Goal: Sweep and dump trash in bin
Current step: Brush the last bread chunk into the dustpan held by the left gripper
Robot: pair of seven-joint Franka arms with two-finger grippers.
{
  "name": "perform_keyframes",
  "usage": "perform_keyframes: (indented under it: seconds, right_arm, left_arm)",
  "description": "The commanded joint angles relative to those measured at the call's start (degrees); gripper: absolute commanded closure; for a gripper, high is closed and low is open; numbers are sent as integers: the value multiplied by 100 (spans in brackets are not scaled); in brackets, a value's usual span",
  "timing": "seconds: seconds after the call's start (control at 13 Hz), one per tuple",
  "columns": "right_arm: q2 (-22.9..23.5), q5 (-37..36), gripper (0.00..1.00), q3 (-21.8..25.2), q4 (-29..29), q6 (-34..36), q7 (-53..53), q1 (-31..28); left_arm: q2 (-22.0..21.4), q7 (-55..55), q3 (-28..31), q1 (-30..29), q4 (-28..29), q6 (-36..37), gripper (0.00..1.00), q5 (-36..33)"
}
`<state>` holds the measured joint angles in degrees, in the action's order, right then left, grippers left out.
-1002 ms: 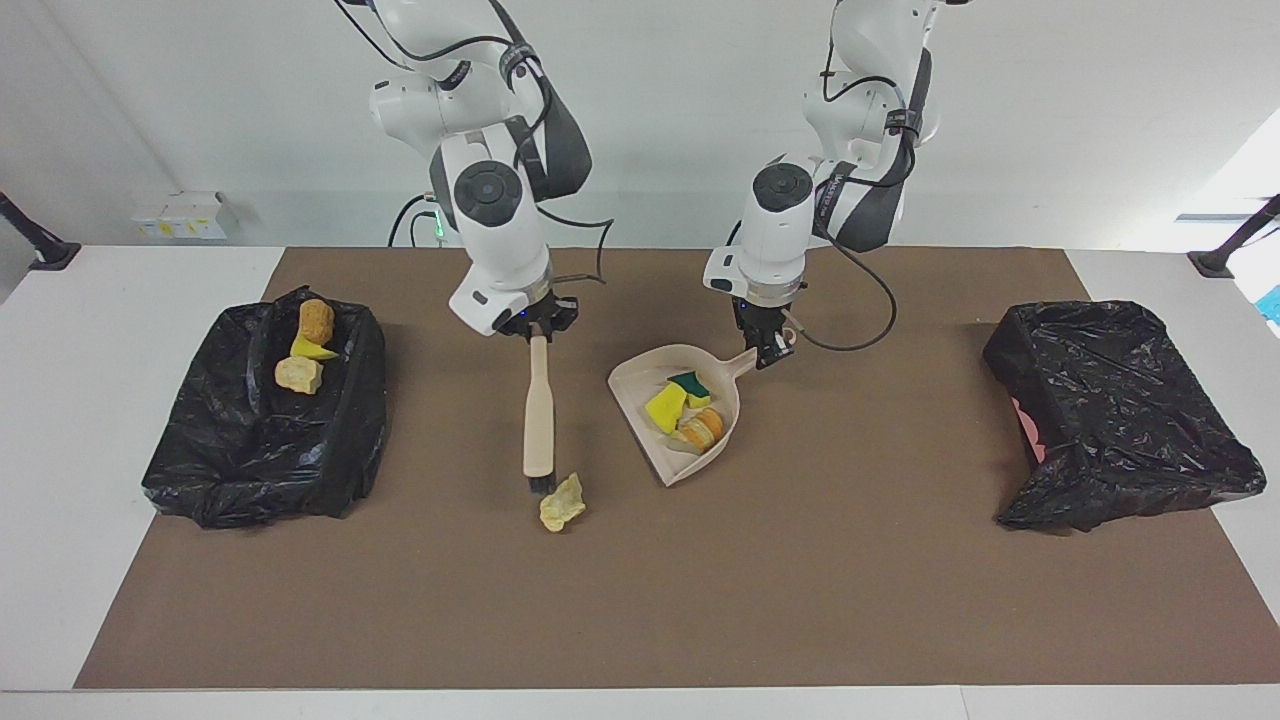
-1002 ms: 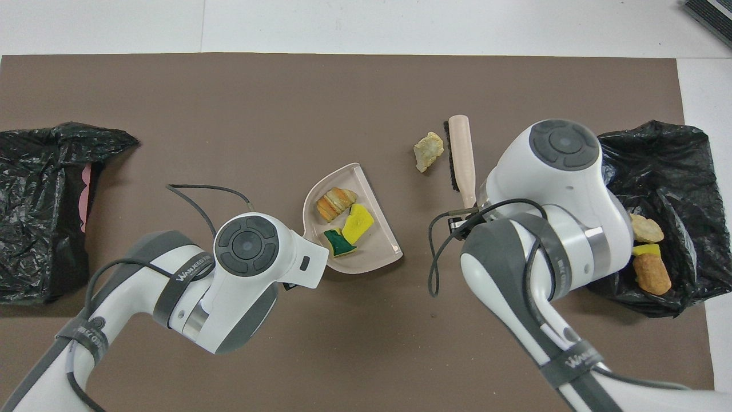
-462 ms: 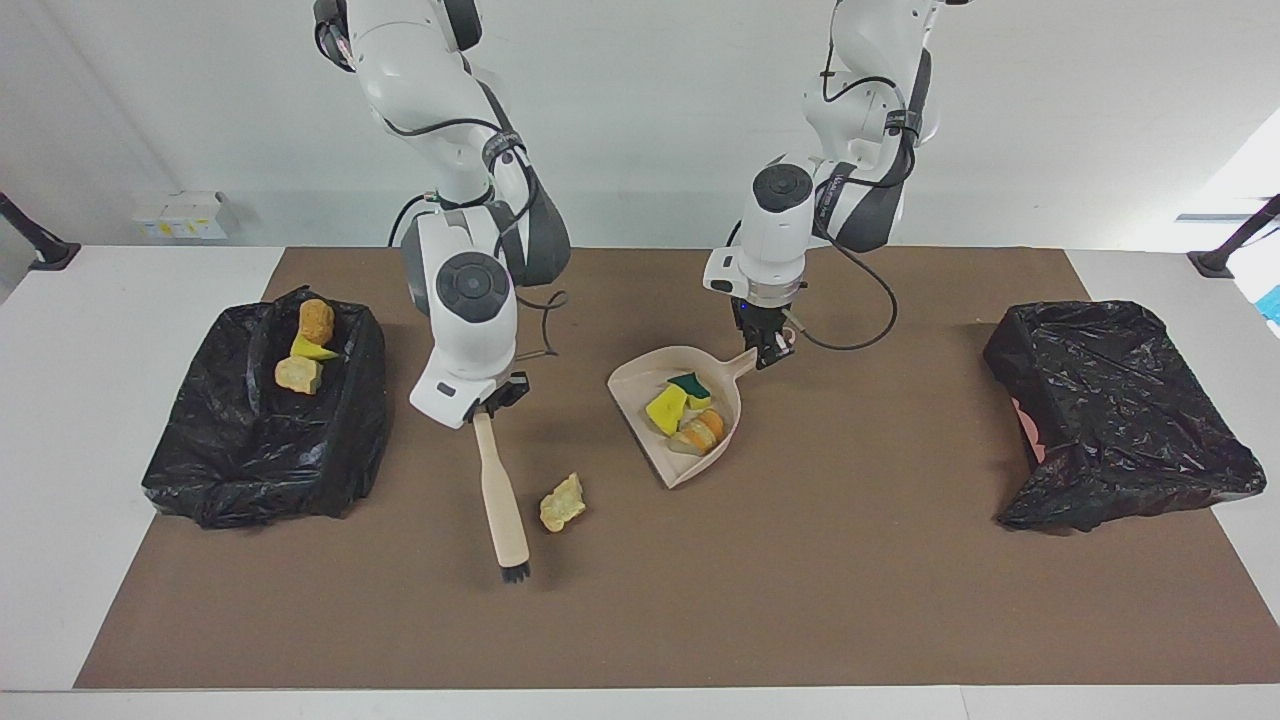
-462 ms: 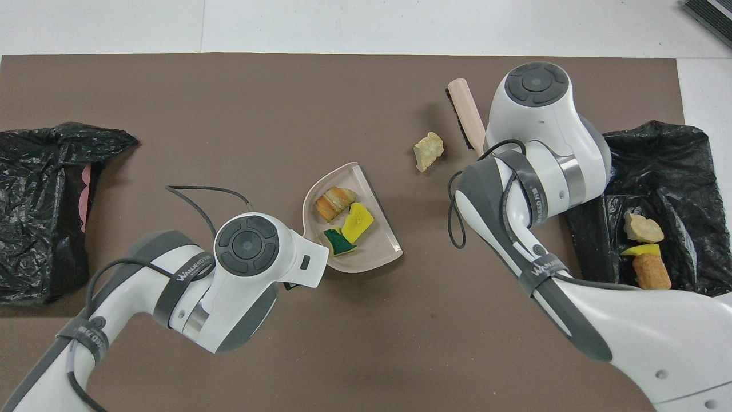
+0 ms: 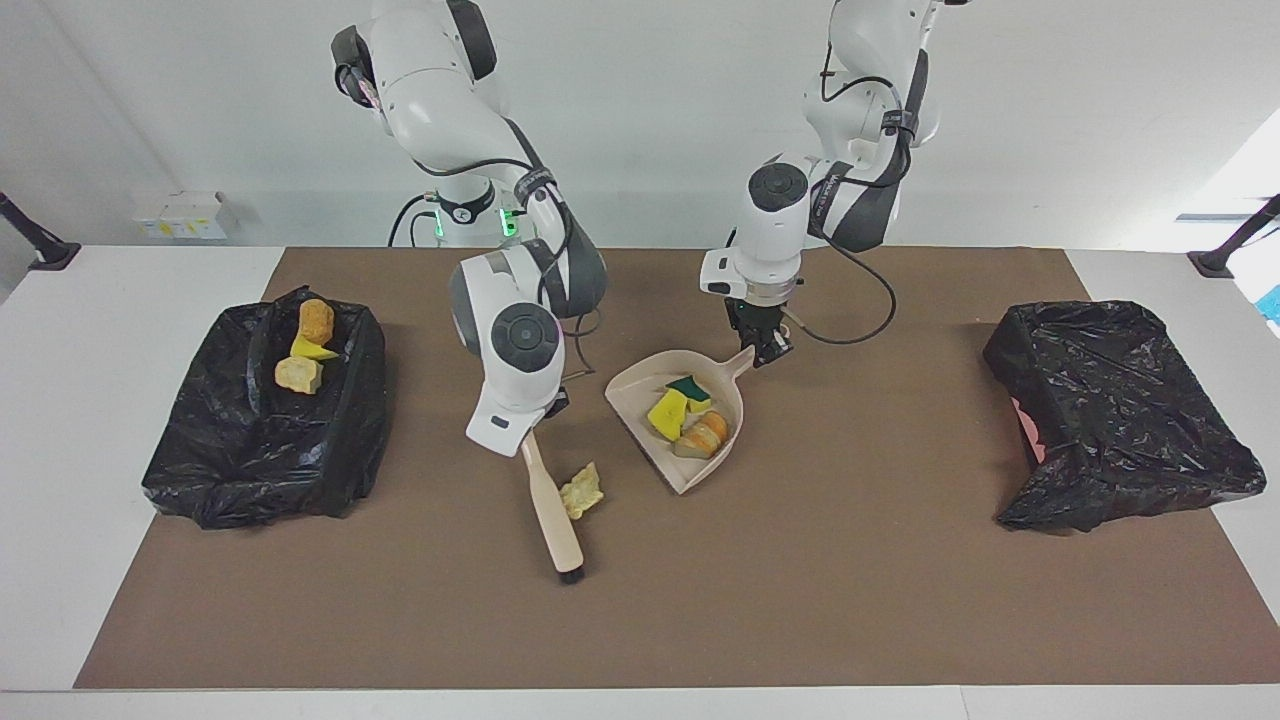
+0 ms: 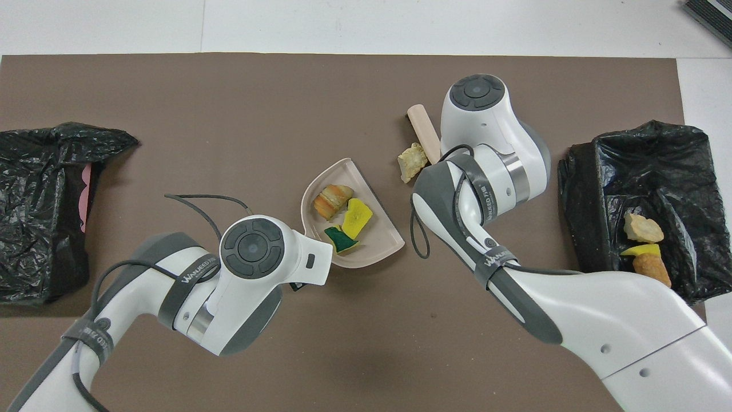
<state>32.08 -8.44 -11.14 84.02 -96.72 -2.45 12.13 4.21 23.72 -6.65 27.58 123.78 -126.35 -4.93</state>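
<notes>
Trash: you see three bits in the dustpan (image 5: 725,385), whose handle the left tool (image 5: 765,350) pinches as before. Right tool (image 5: 528,432), clamped on the brush (image 5: 553,510), has swung it against the pale chunk (image 5: 582,490), now nudged toward the pan, farther out on the bench (image 5: 800,600). Three bits lie in the bin (image 5: 260,450).
</notes>
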Motion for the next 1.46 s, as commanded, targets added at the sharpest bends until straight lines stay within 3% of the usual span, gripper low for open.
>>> perform_keyframes:
  seconds: [0.0, 0.23, 0.62, 1.0, 1.39]
  right_arm:
    - [-359, 238, 100, -379, 517, 145, 148, 35]
    - [-615, 536, 100, -617, 949, 127, 148, 70]
    - [-694, 721, 100, -741, 915, 303, 60, 71]
    - [-1361, 905, 100, -741, 906, 723, 25, -211]
    - [-1766, 1247, 100, -767, 1002, 971, -1764, 165]
  left_arm:
    - [-78, -254, 58, 177, 15, 206, 100, 71]
    - [-35, -254, 58, 230, 32, 331, 100, 71]
    - [62, -131, 67, 178, 15, 77, 100, 71]
    - [133, 878, 58, -348, -143, -118, 100, 124]
    - [71, 2678, 67, -1217, -354, -12, 100, 484]
